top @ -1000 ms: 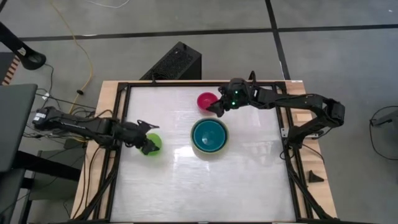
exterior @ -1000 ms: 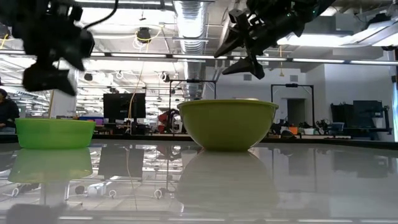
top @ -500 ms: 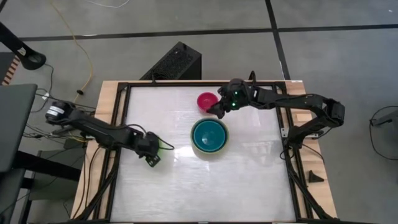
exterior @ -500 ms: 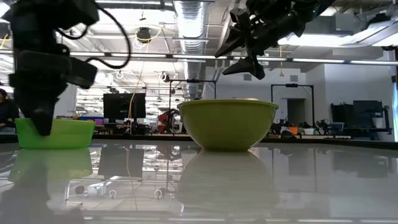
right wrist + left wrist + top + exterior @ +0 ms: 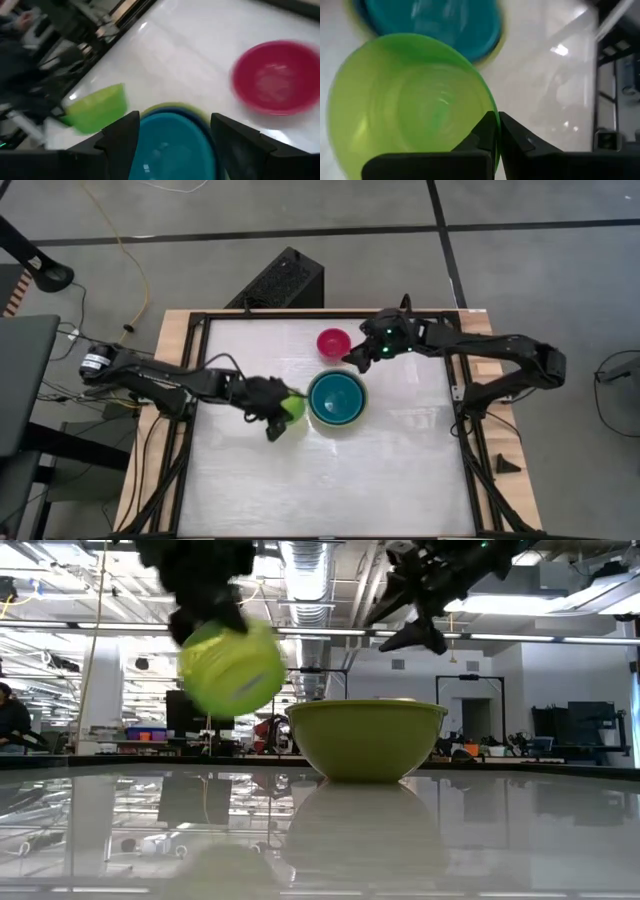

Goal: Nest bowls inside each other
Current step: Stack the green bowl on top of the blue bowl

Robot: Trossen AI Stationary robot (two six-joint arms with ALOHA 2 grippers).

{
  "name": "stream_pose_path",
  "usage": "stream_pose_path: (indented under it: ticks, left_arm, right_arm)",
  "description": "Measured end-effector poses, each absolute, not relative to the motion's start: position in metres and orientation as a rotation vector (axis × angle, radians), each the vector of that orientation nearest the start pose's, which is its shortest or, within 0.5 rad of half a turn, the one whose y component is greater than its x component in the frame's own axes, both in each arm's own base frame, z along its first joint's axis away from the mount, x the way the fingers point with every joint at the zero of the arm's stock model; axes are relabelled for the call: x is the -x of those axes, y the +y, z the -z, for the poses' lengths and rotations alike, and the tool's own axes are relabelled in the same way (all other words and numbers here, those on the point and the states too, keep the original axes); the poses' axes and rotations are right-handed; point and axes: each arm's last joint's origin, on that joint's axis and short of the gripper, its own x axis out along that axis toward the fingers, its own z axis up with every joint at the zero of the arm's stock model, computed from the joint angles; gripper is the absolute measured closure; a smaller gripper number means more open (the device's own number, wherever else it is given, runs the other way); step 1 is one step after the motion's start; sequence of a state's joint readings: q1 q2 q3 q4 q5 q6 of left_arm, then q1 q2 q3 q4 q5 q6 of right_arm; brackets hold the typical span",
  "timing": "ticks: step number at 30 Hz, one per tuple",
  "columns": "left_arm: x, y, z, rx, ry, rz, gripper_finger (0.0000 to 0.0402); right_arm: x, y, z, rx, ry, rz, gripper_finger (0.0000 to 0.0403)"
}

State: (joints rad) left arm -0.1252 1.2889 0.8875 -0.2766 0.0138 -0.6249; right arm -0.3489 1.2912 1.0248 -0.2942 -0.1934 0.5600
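My left gripper [image 5: 281, 416] is shut on the small bright green bowl [image 5: 292, 407], which hangs tilted in the air [image 5: 232, 668] just left of the stack. The stack is a teal bowl [image 5: 336, 398] nested in a dark blue one and an olive-green one [image 5: 366, 738], standing on its base at the table's middle. The magenta bowl [image 5: 333, 341] rests on its base near the far edge. My right gripper [image 5: 352, 358] hovers open above the table between the magenta bowl and the stack, touching nothing. My left gripper pinches the green bowl's rim [image 5: 489, 106], one finger inside the bowl and one outside on the wall. The fingers come from the table's left, slanting down. The bowl is lifted clear of the table and tipped, its underside facing the near edge in the low view.
A black frame [image 5: 196, 380] runs around the white tabletop [image 5: 330, 480]. A black box [image 5: 285, 280] stands beyond the far edge. The near half of the table offers free room. The room behind holds desks and screens.
My left gripper has shut on the green bowl's rim, lifted it off the table and carried it toward the table's right, up to the stack. The bowl, which stood flat, now hangs tipped in the air. My right gripper has stayed open and nearly still.
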Motion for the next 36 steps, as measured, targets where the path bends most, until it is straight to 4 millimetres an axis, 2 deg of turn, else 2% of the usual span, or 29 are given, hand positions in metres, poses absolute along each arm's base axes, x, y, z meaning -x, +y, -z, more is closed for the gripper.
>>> stream_pose_path:
  ticks: [4, 7, 15, 17, 24, 31, 36]
  left_arm:
    - [-0.282, -0.026, -0.286, 0.473, 0.567, -0.042, 0.0401]
    - [-0.295, -0.018, -0.298, 0.404, 0.509, -0.036, 0.0401]
    - [-0.344, -0.001, -0.281, 0.309, 0.635, -0.004, 0.0401]
    - [-0.355, -0.001, -0.272, 0.272, 0.702, -0.004, 0.0401]
    - [-0.397, -0.006, -0.259, 0.107, 0.857, -0.018, 0.0401]
    - [-0.43, -0.008, -0.254, 0.026, 0.961, -0.047, 0.0401]
    - [-0.441, -0.009, -0.24, 0.047, 1.057, -0.015, 0.0401]
  right_arm:
    - [-0.244, -0.091, -0.313, -0.666, 0.47, 0.372, 0.0123]
    - [-0.226, -0.089, -0.322, -0.653, 0.467, 0.424, 0.0123]
    - [-0.174, -0.077, -0.347, -0.642, 0.404, 0.558, 0.0123]
    - [-0.161, -0.072, -0.352, -0.645, 0.382, 0.58, 0.0123]
    - [-0.119, -0.053, -0.363, -0.639, 0.337, 0.594, 0.0123]
    - [-0.091, -0.039, -0.372, -0.636, 0.225, 0.607, 0.0123]
    - [-0.084, -0.036, -0.371, -0.643, 0.222, 0.623, 0.0123]
